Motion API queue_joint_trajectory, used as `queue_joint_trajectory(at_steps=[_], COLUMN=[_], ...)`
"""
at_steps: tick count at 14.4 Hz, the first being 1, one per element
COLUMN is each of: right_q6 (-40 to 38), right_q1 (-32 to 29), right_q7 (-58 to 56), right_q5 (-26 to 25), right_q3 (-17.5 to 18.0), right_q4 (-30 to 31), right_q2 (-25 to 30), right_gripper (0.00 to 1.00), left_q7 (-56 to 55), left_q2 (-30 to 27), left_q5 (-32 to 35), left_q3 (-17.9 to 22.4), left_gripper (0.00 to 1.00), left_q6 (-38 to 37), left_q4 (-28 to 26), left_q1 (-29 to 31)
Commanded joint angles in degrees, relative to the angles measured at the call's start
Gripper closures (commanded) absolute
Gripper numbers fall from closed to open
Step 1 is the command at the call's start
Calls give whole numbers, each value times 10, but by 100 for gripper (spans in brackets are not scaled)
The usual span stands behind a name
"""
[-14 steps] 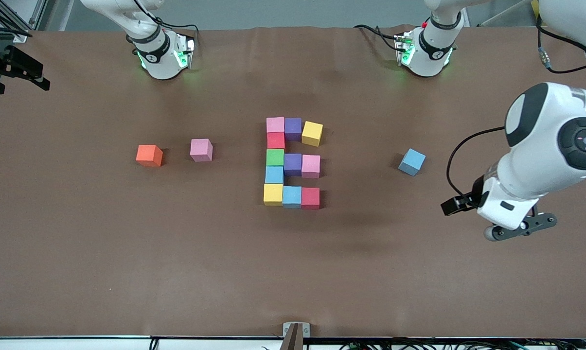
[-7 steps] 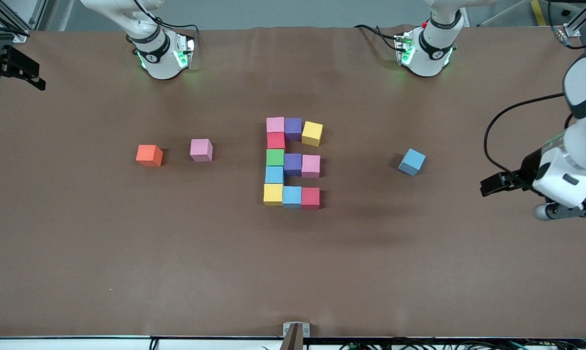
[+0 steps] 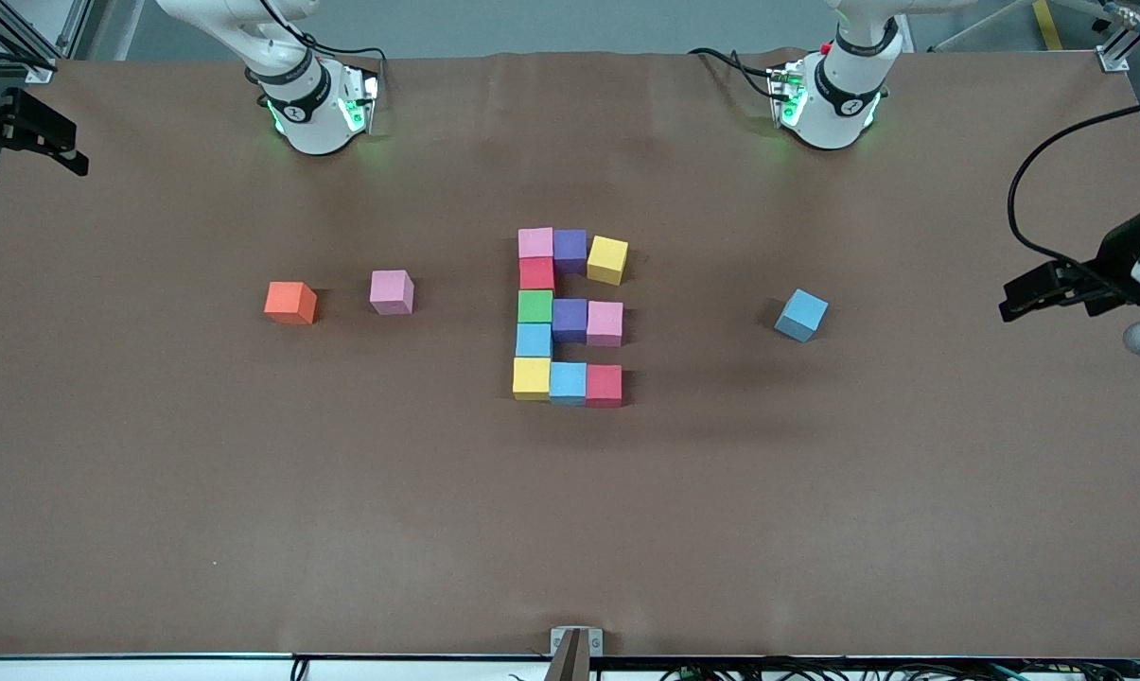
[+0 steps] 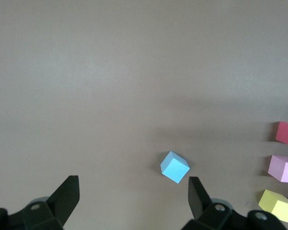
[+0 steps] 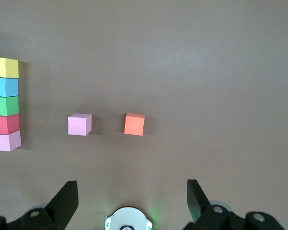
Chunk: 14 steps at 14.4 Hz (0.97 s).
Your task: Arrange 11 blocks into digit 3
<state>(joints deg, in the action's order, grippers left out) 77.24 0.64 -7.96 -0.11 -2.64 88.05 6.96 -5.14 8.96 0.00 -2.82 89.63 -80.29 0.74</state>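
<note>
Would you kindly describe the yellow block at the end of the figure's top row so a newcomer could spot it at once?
Start at the cluster of coloured blocks mid-table. In its row nearest the robots' bases, pink and purple sit flush; the yellow block comes next, toward the left arm's end. Unlike its neighbours, it is slightly rotated and sits a little nearer the front camera, out of line.

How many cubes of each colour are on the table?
Pink: 3
Purple: 2
Yellow: 2
Red: 2
Green: 1
Light blue: 3
Orange: 1
Total: 14 cubes
</note>
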Motion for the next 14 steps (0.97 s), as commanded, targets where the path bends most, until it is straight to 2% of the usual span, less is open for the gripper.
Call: queue_joint_trajectory(at_steps=[1,14], right_q6=[0,-2], right_q1=[-6,-4], right_q7=[4,4], right_q5=[8,7], right_q3=[2,4], right_q4=[12,12], right_q2=[15,16], right_gripper=[0,0], left_q7=[13,31], left_q2=[-39,-79], left_q5=[-11,-11], left_q3=[9,4], left_gripper=[0,0], left_q6=[2,-23], left_q4=[-29,-30], left_q1=[-5,0])
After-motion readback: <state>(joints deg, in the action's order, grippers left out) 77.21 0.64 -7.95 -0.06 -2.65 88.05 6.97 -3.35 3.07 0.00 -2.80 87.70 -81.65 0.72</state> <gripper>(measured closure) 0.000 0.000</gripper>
